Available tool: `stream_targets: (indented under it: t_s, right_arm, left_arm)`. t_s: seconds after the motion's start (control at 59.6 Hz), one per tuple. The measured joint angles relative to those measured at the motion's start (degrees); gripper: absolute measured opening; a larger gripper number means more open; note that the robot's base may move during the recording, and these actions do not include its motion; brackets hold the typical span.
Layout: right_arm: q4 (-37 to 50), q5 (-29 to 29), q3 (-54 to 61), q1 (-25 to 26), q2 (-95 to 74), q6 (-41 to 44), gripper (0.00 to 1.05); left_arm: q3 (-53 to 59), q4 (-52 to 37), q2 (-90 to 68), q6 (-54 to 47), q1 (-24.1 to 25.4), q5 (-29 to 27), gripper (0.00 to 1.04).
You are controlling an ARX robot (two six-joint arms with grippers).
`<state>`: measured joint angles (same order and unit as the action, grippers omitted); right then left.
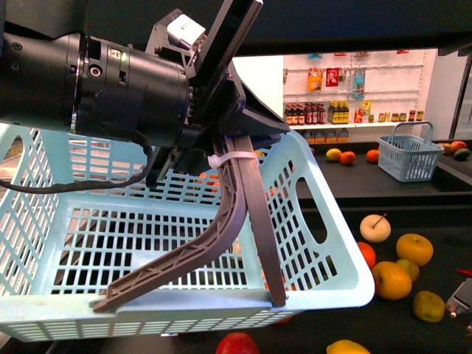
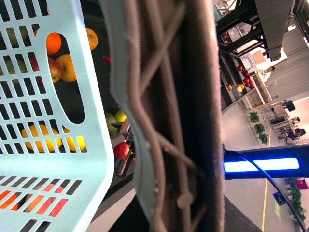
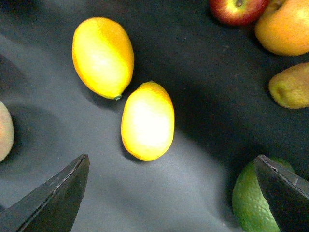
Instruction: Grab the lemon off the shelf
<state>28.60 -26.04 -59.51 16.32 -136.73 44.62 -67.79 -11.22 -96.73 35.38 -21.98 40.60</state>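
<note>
Left gripper (image 1: pixel 221 151): jaws closed on the handle (image 1: pixel 221 221) of a blue basket (image 1: pixel 324 243).
Right gripper (image 3: pixel 171 162): jaws spread wide and empty over the black shelf (image 3: pixel 207 87).
Lemon (image 3: pixel 147 121): lies on the shelf just ahead of the jaw gap, untouched.
Second lemon (image 3: pixel 102 55): just beyond the first.
Green fruit (image 3: pixel 248 205): beside one jaw tip.

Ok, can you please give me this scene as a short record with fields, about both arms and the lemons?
left end effector: shut on grey handle of light blue basket
right end effector: open, empty, over shelf tray
lemons: two, close together; nearer lemon, farther lemon
neighbours: red apple, green fruit
task status: no lemon grasped yet
</note>
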Motion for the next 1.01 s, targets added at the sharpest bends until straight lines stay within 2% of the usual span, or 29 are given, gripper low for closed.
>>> stream_targets:
  t_s: [0.42,1.008]
  right_arm:
    - [-2.62,0.46,-10.78,-2.67,-10.08,0.13,1.02]
    - [-3.48,0.35,-19.15,-4.0,-18.97,0.0,1.02]
  left_arm:
    - [0.0,0.0,0.0,0.0,0.0,0.0,0.1]
    - [0.0,0.0,0.0,0.0,0.02,0.0,0.1]
